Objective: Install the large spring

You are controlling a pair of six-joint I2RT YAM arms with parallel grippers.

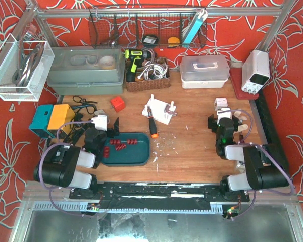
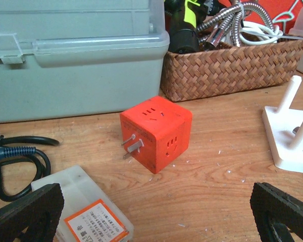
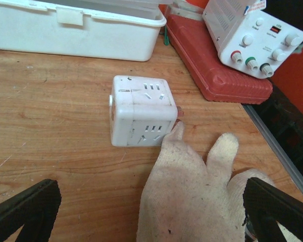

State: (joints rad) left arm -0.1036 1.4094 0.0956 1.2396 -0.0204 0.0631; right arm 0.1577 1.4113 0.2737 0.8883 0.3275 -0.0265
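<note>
Both wide open and empty, left claw [image 2: 151, 218] and right claw [image 3: 151, 214] are judged pre-grasp; the largest of the red springs [image 1: 121, 145] must be picked from the near-left tray [image 1: 141, 153].

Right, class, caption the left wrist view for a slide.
Open left pincer facing an orange plug cube on the wooden table, grey box and wicker basket behind.

Ahead, between the left fingers [image 2: 25, 214]: orange socket cube [image 2: 156, 133], grey box [image 2: 76, 55] and wicker basket [image 2: 227, 70] beyond. Ahead of the right fingers [image 3: 25, 206]: white socket cube [image 3: 140, 111], glove [image 3: 192, 201] nearer.
</note>
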